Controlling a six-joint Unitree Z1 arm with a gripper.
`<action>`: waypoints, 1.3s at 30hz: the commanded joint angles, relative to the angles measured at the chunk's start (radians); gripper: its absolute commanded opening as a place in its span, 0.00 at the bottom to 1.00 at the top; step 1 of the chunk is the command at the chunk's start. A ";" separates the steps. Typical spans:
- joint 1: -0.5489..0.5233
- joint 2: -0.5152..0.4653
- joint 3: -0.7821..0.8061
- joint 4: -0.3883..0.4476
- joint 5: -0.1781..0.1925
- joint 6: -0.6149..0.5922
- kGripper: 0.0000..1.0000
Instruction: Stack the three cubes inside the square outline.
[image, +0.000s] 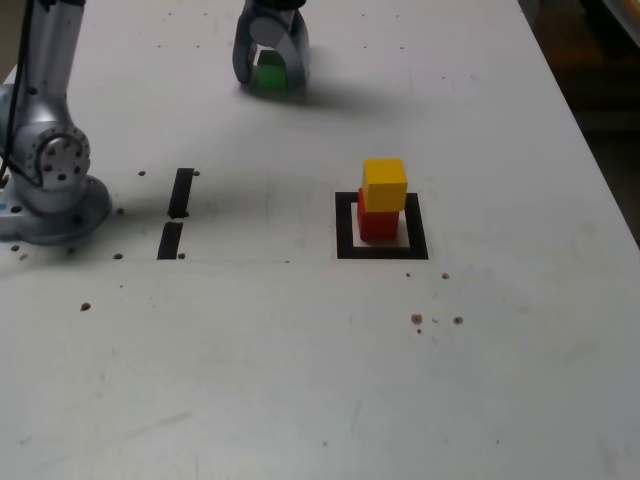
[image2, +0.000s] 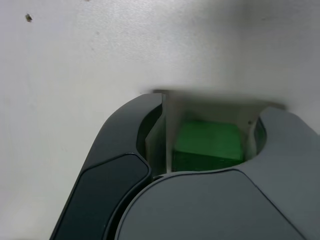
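Table (image: 300, 380): white, bare working surface.
Square outline (image: 345, 225): marks the stacking spot.
Gripper (image: 270, 78): far from the outline, jaws straddling the green cube (image: 270, 76); whether they clamp it I cannot tell.
Yellow cube (image: 384, 184): sits on the red cube (image: 377, 224) inside the outline, awaiting green.

No text, label, brand mark or number can be read anywhere in either view: the white table (image: 300, 380), the cubes and the arm carry no legible writing.
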 joint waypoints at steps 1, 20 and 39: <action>-0.006 -0.013 -0.008 0.002 -0.016 0.001 0.28; -0.497 -0.273 -0.248 0.528 -0.021 -0.402 0.13; -0.987 -0.086 -0.505 0.628 -0.257 -1.090 0.13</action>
